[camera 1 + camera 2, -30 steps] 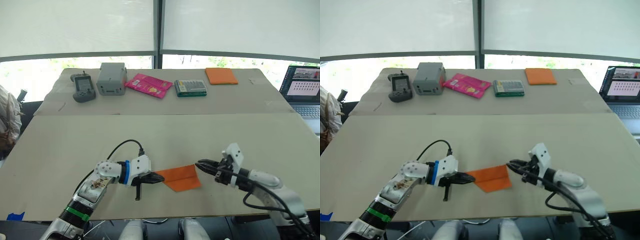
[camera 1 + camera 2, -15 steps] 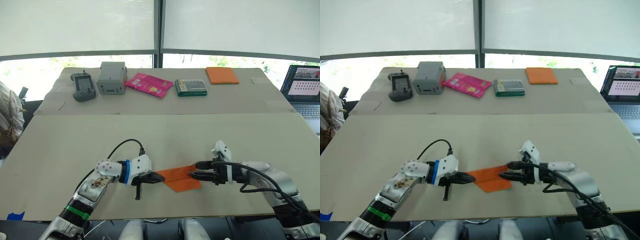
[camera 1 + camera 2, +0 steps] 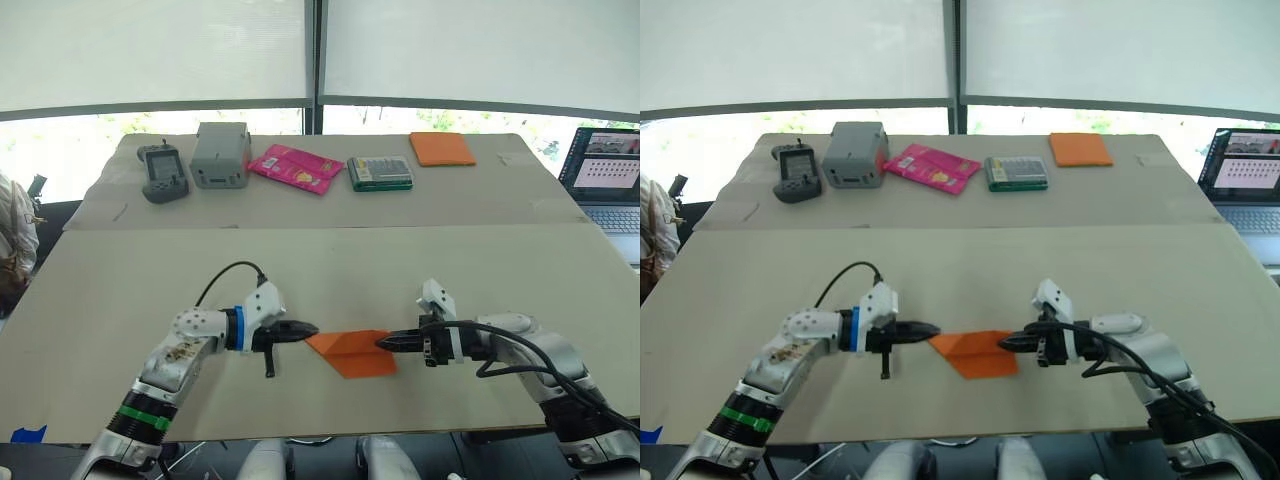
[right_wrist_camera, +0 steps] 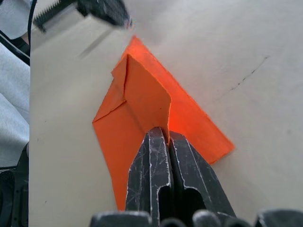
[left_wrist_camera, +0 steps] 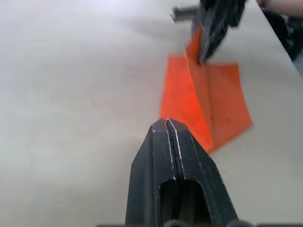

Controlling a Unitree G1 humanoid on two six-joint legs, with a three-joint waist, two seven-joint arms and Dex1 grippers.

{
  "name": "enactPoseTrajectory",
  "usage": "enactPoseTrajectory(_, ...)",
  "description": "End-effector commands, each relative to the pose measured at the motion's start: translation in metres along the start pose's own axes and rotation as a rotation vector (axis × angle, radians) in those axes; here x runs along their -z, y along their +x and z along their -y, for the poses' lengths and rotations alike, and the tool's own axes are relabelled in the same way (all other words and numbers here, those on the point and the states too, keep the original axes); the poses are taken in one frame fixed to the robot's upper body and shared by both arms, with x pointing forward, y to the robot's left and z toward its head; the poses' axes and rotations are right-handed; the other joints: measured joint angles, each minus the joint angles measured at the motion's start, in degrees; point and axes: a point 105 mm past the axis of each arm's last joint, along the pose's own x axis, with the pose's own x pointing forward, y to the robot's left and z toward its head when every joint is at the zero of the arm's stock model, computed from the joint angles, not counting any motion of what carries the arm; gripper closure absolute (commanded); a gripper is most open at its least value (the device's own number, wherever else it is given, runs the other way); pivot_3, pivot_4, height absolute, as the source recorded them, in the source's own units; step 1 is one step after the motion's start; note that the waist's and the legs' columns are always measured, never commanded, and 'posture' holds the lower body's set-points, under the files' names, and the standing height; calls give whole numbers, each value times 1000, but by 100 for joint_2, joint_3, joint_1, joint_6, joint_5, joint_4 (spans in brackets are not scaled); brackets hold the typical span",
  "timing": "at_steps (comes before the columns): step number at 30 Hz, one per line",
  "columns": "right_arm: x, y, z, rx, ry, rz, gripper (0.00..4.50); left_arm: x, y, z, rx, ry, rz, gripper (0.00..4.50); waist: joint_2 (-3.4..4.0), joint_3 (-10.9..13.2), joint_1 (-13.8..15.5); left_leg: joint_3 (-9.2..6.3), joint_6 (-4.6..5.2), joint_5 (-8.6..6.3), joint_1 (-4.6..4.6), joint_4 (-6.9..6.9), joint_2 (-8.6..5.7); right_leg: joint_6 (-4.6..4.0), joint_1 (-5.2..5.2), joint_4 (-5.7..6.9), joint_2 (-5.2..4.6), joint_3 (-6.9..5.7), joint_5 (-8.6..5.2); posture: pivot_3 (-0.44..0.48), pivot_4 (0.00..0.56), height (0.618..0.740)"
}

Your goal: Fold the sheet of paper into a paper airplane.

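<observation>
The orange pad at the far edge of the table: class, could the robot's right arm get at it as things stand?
Probably not. The orange pad lies far across the table, while the right gripper is shut on the folded paper near the robot.

A long beige table [image 3: 330, 270] carried everything, with a seam running across between its near and far parts. On the near part, about the middle, lay the folded orange sheet of paper [image 3: 352, 354], one flap raised off the surface. Along the far part stood a row, from left to right: a dark handheld controller [image 3: 164, 172], a grey box [image 3: 222, 155], a pink glossy packet [image 3: 294, 168], a green-edged case [image 3: 380, 173] and an orange pad [image 3: 442, 149]. At the far right edge a laptop [image 3: 607, 180] sat open.
</observation>
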Motion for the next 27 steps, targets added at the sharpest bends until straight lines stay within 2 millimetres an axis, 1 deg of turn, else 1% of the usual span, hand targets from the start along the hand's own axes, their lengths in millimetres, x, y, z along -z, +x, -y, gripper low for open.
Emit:
enactPoseTrajectory(1, -29, -7, 3, 23, -123, 89, 4476, -35, -18, -6, -13, -22, 121, 4500, 1, 3, -30, 0, 0, 0, -1, 0, 0, 0, -1, 0, 0, 0, 0, 0, 150, 740)
enactPoseTrajectory(4, -61, -13, 8, 89, -291, 151, 4476, -52, -33, -2, 12, -86, 186, 4500, 2, 19, -67, 0, 0, 0, -2, -1, -2, 2, -2, 1, -3, 1, 1, 0, 150, 740)
enactPoseTrajectory(7, -94, -17, 11, 176, -478, 208, 4476, -59, -41, 1, 17, -120, 210, 4500, 2, 38, -109, 0, 0, 0, 0, 1, -3, 4, -2, 2, -3, 2, 2, 0, 150, 740)
enactPoseTrajectory(10, -109, -17, 16, 267, -727, 182, 4476, -59, -42, 2, 9, -139, 213, 4500, 3, 40, -110, -2, 0, 0, 1, -1, -3, 4, -2, 4, -1, -1, 2, 0, 150, 740)
enactPoseTrajectory(11, -112, -16, 16, 281, -780, 186, 4476, -57, -43, 3, 9, -142, 209, 4500, 3, 40, -104, -1, -1, 0, 1, -2, -5, 4, -2, 4, -1, -2, 2, 0, 150, 740)
enactPoseTrajectory(12, -120, -17, 16, 316, -887, 201, 4476, -55, -42, 3, 10, -149, 200, 4500, 1, 41, -101, -3, -1, 0, 1, -4, -8, 4, -3, 4, -2, -4, 2, 0, 150, 740)
enactPoseTrajectory(13, -126, -18, 16, 363, -1031, 197, 4476, -51, -41, 5, 13, -154, 188, 4500, 1, 44, -106, -4, -1, -1, 1, -4, -8, 3, -3, 3, -2, -6, 2, 0, 150, 740)
enactPoseTrajectory(15, -132, -19, 12, 406, -1237, 199, 4476, -47, -40, 7, 16, -163, 177, 4500, 3, 54, -113, 1, -2, -1, -2, -4, -15, 3, -8, 3, -8, -3, 3, 0, 150, 740)
enactPoseTrajectory(16, -129, -16, 10, 417, -1370, 173, 4476, -45, -39, 6, 10, -167, 170, 4500, 3, 56, -113, 2, -3, -1, -3, -3, -17, 3, -9, 3, -10, -1, 3, 0, 150, 740)
enactPoseTrajectory(17, -125, -14, 8, 414, -1456, 158, 4476, -44, -39, 5, 5, -169, 165, 4500, 3, 57, -109, 3, -3, -1, -3, -4, -18, 3, -8, 2, -11, 0, 3, 0, 150, 740)
enactPoseTrajectory(19, -96, -1, 6, 344, -1708, 14, 4476, -40, -38, 6, 3, -175, 152, 4500, 2, 58, -101, 1, -4, -1, -4, -3, -19, 3, -9, 2, -12, -1, 3, 0, 150, 740)
enactPoseTrajectory(21, -70, 8, 1, 282, -1833, 5, 4476, -37, -36, 7, 15, -181, 143, 4500, 0, 58, -106, 1, -9, -1, -4, -4, -21, 2, -10, 2, -14, -1, 2, 0, 150, 740)
enactPoseTrajectory(24, -33, 13, 2, 243, -1872, 19, 4476, -36, -31, 11, 46, -191, 136, 4500, -2, 60, -113, 2, -22, 3, -3, -5, -22, 1, -13, 7, -13, 2, 2, 0, 150, 740)
enactPoseTrajectory(26, -21, 13, 6, 237, -1888, 9, 4476, -35, -30, 10, 48, -191, 135, 4500, -5, 64, -125, 7, -31, 9, -4, -4, -25, 0, -19, 15, -13, 11, 2, 0, 150, 740)
enactPoseTrajectory(27, -17, 11, 6, 242, -1886, 22, 4476, -35, -30, 10, 48, -191, 135, 4500, -5, 65, -143, 7, -34, 11, -4, -4, -26, -1, -20, 16, -13, 15, 3, 0, 150, 740)
